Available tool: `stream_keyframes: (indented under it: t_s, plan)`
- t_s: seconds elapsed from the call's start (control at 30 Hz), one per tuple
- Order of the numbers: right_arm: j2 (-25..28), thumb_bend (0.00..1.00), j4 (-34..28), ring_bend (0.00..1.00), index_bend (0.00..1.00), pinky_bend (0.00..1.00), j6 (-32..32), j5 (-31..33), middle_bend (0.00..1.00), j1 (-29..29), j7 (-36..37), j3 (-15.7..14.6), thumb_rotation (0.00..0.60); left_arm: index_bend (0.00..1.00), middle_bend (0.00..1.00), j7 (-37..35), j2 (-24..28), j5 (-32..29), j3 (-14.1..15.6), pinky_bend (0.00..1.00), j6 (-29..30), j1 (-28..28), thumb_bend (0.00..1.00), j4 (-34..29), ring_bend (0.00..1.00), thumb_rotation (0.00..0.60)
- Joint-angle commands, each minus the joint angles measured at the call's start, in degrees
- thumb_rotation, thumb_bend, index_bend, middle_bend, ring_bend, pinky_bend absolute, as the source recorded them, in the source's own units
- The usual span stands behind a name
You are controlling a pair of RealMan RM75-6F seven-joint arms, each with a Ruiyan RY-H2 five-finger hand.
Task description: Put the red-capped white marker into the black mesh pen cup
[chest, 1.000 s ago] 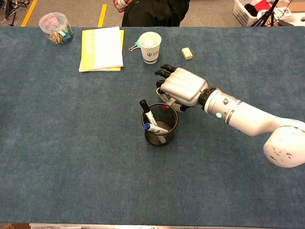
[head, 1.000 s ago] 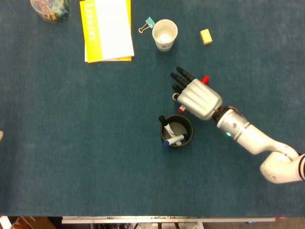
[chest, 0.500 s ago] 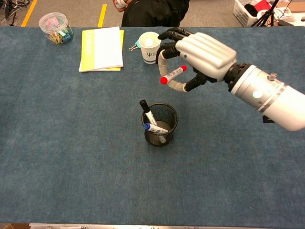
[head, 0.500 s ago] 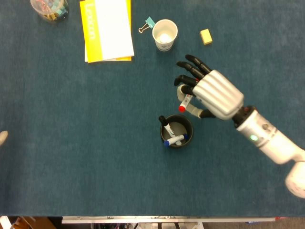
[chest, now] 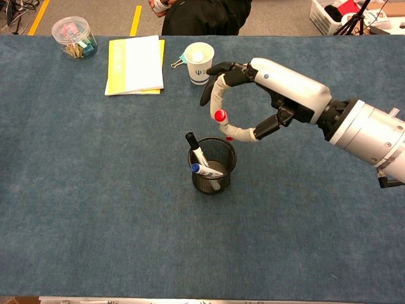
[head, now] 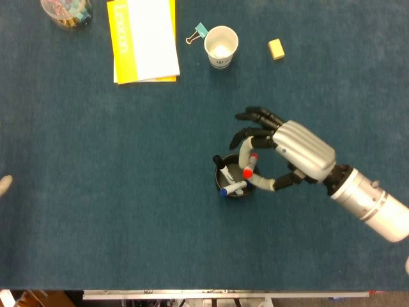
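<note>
My right hand (head: 299, 148) (chest: 288, 88) hovers above and just right of the black mesh pen cup (head: 253, 185) (chest: 212, 180). It pinches the red-capped white marker (head: 250, 166) (chest: 219, 116) between thumb and a finger, red cap tilted down over the cup's right rim. The other fingers are spread. Most of the marker's white barrel is hidden by the finger in the chest view. Inside the cup lie a black-capped marker (head: 221, 165) and a blue-capped one (head: 231, 188). A pale tip (head: 3, 185) at the left edge of the head view may be my left hand.
At the back stand a white paper cup (head: 221, 46), a binder clip (head: 197, 33), a yellow eraser (head: 276, 48), a yellow and white booklet (head: 144, 39) and a clear jar of clips (head: 66, 11). Blue felt covers the table (head: 115, 192).
My right hand lifted the marker off the table, then carried it towards me and down until its red cap came over the cup's rim.
</note>
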Motion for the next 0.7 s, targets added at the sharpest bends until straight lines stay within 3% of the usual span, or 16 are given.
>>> stream_keyframes:
  t_s: [0.03,0.47,0.7]
  plan:
    - [-1.7,0.32,1.0,0.1,0.65,0.0,-1.1,-0.8,0.38,0.4,2.9,-0.9,0.6,0.18,0.18,-0.1,0.1,-0.2,0.0,0.15,0.1,0.1,0.15,0.0,0.17,0.6]
    - [-7.5,0.33,9.1,0.1,0.63,0.0,-2.6,-2.2,0.37,1.2,5.8,-2.4,0.6,0.18,0.18,-0.9,0.1,-0.7,0.0,0.15,0.1,0.5,0.15,0.7,0.17,0.6]
    - [-5.5,0.32,10.4,0.04,0.27,0.0,-3.2,-5.0,0.26,2.5,6.3,-4.0,0.6,0.18,0.18,-0.9,-0.2,-0.5,0.0,0.15,-0.1,0.3,0.15,0.8,0.17,0.6]
